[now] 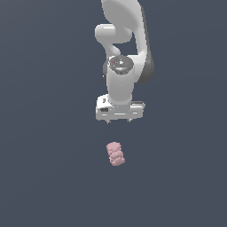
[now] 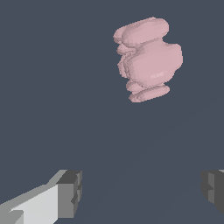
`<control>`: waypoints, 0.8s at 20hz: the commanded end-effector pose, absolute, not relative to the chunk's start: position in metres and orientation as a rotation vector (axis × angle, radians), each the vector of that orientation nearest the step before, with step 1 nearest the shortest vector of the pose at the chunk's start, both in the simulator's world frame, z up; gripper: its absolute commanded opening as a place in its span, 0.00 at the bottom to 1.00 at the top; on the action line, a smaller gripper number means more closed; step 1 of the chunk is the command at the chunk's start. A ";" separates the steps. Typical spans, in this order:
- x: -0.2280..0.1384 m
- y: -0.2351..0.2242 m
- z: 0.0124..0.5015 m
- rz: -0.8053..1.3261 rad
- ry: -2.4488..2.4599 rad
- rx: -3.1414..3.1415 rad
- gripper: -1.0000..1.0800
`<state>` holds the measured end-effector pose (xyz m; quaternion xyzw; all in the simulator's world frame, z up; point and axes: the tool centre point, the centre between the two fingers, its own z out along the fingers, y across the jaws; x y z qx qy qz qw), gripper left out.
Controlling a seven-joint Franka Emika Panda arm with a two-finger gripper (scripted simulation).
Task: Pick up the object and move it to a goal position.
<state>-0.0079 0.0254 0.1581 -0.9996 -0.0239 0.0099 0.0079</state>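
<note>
The object [image 1: 115, 154] is a small pale-pink knobbly lump lying on the dark grey floor, in the lower middle of the exterior view. In the wrist view the object [image 2: 148, 58] shows as stacked pink blobs, well apart from the fingers. My white gripper [image 1: 119, 121] hangs from the arm a little behind the object, its two short fingertips spread wide. It is open with nothing between the fingers [image 2: 70, 193]. The gripper [image 2: 140, 190] does not touch the object.
The floor [image 1: 48, 133] is a plain dark grey surface. The white arm [image 1: 122, 48] reaches in from the exterior view's top middle.
</note>
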 end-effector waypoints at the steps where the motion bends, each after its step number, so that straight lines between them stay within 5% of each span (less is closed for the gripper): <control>1: -0.008 0.025 0.158 0.031 -0.075 -3.125 0.96; 16: -0.008 0.036 0.160 0.036 -0.095 -3.127 0.96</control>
